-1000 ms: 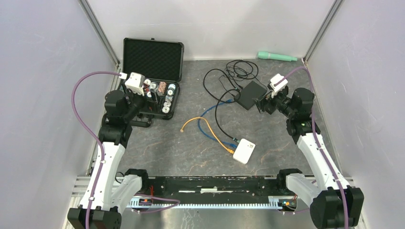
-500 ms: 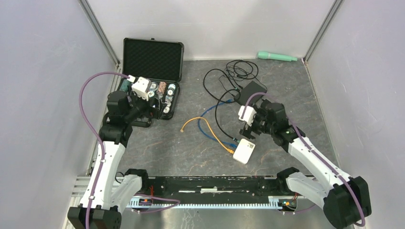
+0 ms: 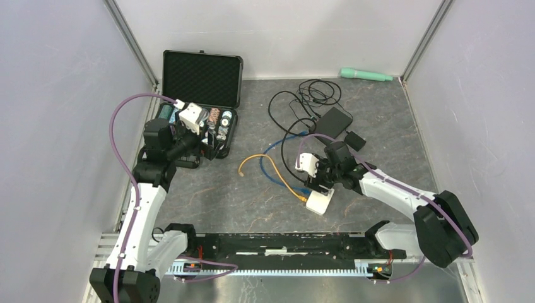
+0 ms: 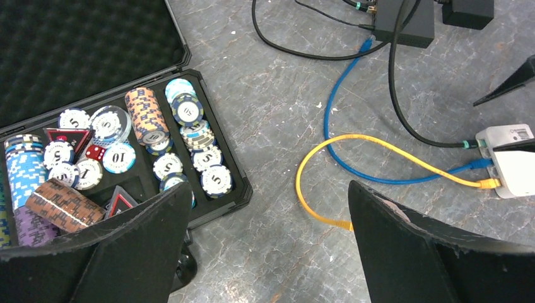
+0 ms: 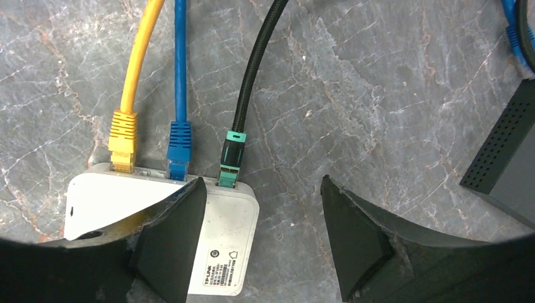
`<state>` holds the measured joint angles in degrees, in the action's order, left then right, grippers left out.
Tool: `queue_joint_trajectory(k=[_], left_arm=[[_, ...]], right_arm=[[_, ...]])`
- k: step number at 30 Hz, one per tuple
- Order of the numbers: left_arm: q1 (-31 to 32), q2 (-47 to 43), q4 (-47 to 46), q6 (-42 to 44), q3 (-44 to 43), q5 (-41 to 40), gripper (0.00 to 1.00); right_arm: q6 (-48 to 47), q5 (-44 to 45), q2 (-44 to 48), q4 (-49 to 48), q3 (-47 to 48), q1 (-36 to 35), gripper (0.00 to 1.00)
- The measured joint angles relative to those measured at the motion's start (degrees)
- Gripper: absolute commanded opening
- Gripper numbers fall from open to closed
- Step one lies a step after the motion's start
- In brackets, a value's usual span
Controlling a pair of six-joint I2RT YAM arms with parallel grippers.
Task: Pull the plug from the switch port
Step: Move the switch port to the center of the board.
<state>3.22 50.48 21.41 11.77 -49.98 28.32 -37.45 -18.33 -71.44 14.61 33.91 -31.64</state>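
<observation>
A small white switch (image 3: 319, 201) lies on the grey table; it also shows in the right wrist view (image 5: 227, 246) and the left wrist view (image 4: 514, 167). Three plugs sit in its ports: a yellow one (image 5: 122, 140), a blue one (image 5: 178, 143) and a black cable's green-tipped one (image 5: 231, 156). My right gripper (image 5: 262, 189) is open and empty, hovering over the switch's right end, its left finger (image 5: 173, 243) over the switch. In the top view it (image 3: 322, 182) sits just above the switch. My left gripper (image 4: 268, 196) is open and empty above the right edge of the chip case.
An open black case of poker chips (image 3: 211, 126) stands at the back left. A black box (image 3: 333, 123) with coiled black cables (image 3: 309, 95) lies behind the switch, with a small black adapter (image 3: 354, 139) beside it. A green flashlight (image 3: 366, 75) lies at the back wall.
My right arm swung from the black box down and left to hover over the switch. My left gripper shifted slightly right near the case.
</observation>
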Motion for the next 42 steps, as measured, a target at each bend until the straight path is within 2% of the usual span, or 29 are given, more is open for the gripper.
queue_joint_trajectory(k=[8,16,28,36,37,42], left_arm=[[0.0,0.0,0.0,0.1,0.0,1.0,1.0],[0.0,0.0,0.0,0.3,0.1,1.9,1.0],[0.0,0.0,0.0,0.8,0.4,2.1,1.0],[0.0,0.2,0.0,1.2,0.5,2.3,1.0],[0.0,0.2,0.0,1.2,0.6,2.3,1.0],[0.0,0.4,0.0,1.2,0.6,2.5,1.0]], right_arm=[[0.1,0.2,-1.2,-0.1,1.7,-0.7,0.78],[1.4,-0.3,4.0,-2.6,2.4,-0.9,0.78],[2.9,-3.1,-7.0,-2.4,6.3,-0.9,0.74],[1.9,-2.7,-9.3,0.4,6.6,-0.9,0.7],[1.6,-2.6,-9.6,0.7,6.7,-0.9,0.68],[-1.0,-2.4,-13.8,4.0,9.1,-0.9,0.43]])
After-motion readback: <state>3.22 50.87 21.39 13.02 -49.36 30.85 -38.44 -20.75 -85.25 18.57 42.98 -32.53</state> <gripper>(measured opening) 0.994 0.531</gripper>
